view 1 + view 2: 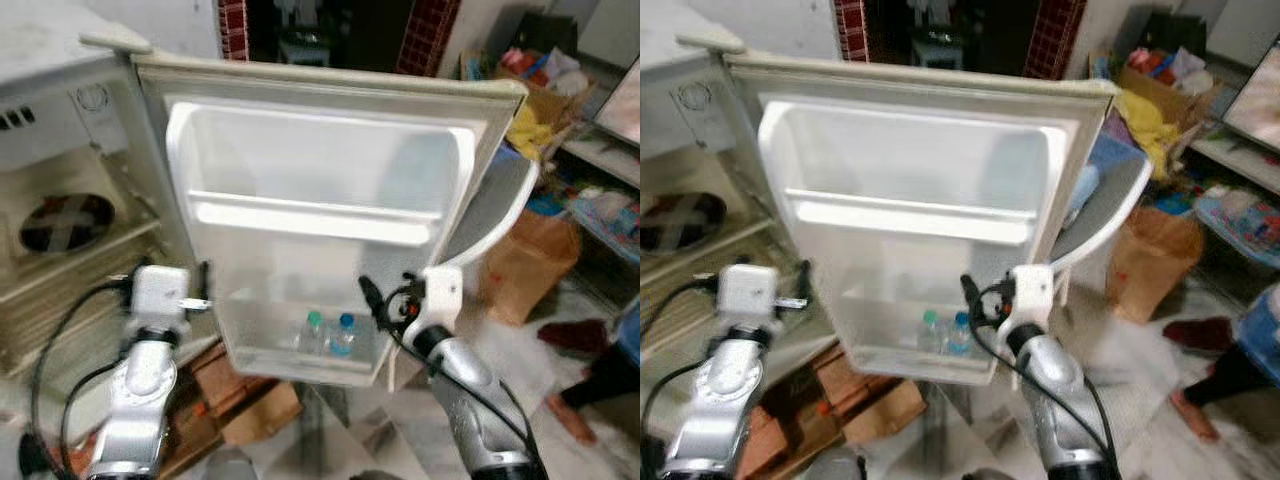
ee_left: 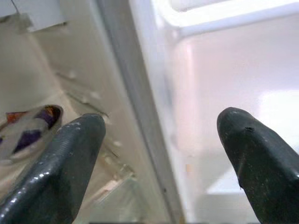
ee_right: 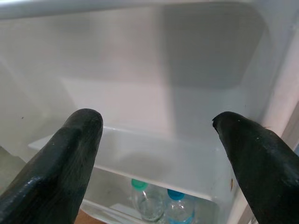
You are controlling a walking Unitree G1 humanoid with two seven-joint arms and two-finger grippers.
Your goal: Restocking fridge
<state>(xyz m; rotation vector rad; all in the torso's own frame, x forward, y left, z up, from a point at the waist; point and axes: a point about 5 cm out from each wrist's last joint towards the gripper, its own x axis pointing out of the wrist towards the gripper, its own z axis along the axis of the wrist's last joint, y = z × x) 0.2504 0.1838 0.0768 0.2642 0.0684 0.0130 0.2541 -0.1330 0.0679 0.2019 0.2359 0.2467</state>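
Two small clear plastic bottles sat in the white fridge door's bottom shelf. Left gripper and right gripper both spread apart, nothing held.

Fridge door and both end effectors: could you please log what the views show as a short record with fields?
Fridge door: open, inner side facing the robot
Bottom door shelf: holds two water bottles side by side
Bottles: green-capped bottle, blue-capped bottle, upright
Middle door shelf: nothing visible in it
Left end effector: open, at the door's hinge edge
Right end effector: open, facing the door's lower part
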